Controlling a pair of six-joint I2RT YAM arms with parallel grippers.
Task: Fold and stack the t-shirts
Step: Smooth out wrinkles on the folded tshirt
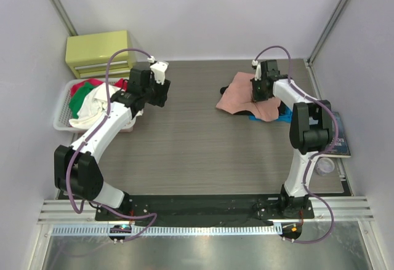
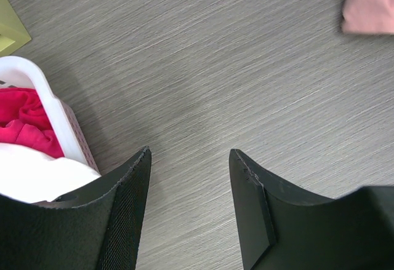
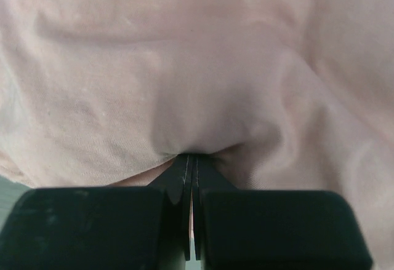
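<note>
The crumpled salmon-pink cloth t-shirt (image 1: 240, 103) lies bunched in a heap toward two o'clock on the grey wood-grain worktop (image 1: 197, 141). A bit of bright blue cloth (image 1: 271, 118) pokes out from under its five o'clock edge. The right end effector (image 3: 191, 159) is clamped on a pinch of that pink fabric, which puckers around its tips. Over at ten o'clock the left end effector (image 2: 188, 156) hovers above bare worktop, its black fingers (image 2: 126, 208) standing apart with nothing between them. Just beside it at nine o'clock sits a white plastic basket (image 1: 61, 107) heaped with red, green and white clothes, and beyond that a yellow-green drawer box (image 1: 98, 51)
</note>
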